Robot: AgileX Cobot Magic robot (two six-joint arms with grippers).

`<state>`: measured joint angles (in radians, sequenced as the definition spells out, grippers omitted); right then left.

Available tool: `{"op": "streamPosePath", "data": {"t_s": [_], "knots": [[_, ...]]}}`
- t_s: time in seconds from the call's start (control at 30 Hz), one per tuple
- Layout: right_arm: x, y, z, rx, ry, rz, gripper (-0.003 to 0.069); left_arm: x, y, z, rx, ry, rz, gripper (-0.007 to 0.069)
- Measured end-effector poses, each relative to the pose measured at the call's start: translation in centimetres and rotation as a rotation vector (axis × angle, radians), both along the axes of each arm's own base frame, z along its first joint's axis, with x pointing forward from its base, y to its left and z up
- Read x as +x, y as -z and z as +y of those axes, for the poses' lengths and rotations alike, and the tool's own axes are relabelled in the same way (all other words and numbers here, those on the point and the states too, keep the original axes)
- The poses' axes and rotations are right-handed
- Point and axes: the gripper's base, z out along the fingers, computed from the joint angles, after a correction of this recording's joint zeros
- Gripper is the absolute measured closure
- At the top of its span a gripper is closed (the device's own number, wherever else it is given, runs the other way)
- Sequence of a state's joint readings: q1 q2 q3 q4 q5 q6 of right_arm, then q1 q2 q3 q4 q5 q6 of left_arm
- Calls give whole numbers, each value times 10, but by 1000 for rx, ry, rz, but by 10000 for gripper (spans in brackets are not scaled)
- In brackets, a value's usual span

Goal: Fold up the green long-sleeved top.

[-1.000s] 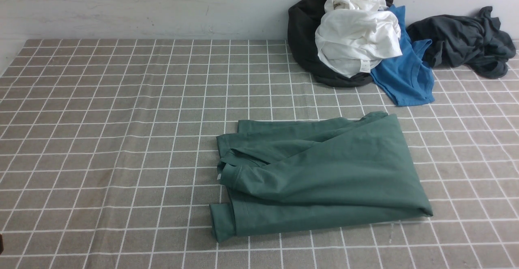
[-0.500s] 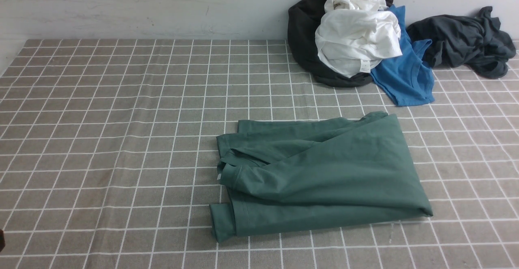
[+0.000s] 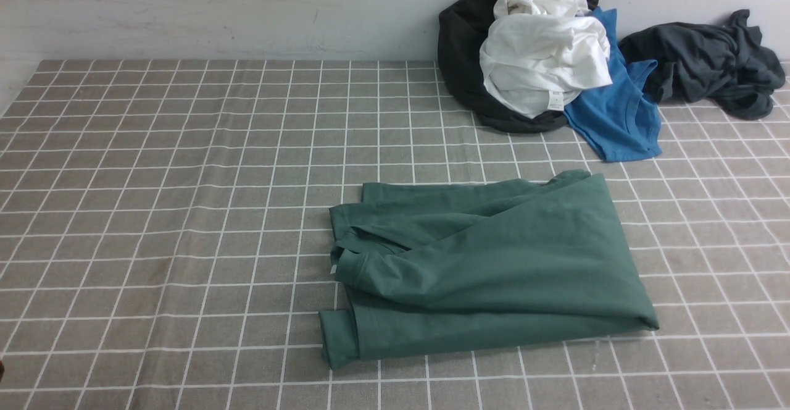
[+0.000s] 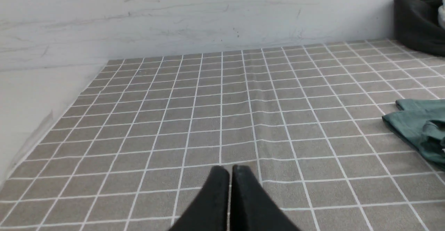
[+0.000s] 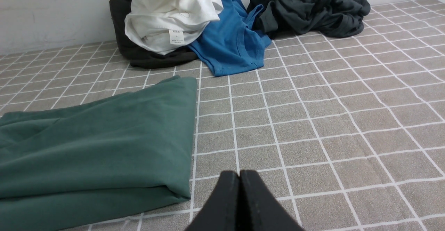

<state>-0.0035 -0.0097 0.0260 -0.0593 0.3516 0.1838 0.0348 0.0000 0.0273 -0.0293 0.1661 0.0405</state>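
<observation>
The green long-sleeved top (image 3: 487, 268) lies folded into a flat bundle on the checked cloth, right of centre, with a cuffed sleeve across its left part. Its edge shows in the left wrist view (image 4: 417, 126), and its body in the right wrist view (image 5: 94, 147). My left gripper (image 4: 230, 170) is shut and empty, over bare cloth well to the left of the top. My right gripper (image 5: 239, 173) is shut and empty, over bare cloth just right of the top's near corner. Neither gripper shows in the front view.
A pile at the back right against the wall holds a black garment (image 3: 463, 58), a white garment (image 3: 543, 52) and a bright blue t-shirt (image 3: 617, 113). A dark grey garment (image 3: 710, 64) lies further right. The grey checked tablecloth (image 3: 185, 212) covers the table.
A small dark shape at the front view's lower left edge has slipped down and almost out of view. The top and the pile have not moved.
</observation>
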Motion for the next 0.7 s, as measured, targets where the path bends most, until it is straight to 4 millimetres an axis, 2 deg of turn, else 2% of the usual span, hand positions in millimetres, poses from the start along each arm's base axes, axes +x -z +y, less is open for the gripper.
{"op": "streamPosePath", "data": {"t_s": [0.13,0.27,0.7], "knots": [[0,0,0,-3,0,0,673,-1,5,0,-2,1,52,629],[0,0,0,-4,0,0,673,-4,17,-1,33,15,186,629],[0,0,0,-4,0,1,673,-4,17,-1,58,21,188,629]]}}
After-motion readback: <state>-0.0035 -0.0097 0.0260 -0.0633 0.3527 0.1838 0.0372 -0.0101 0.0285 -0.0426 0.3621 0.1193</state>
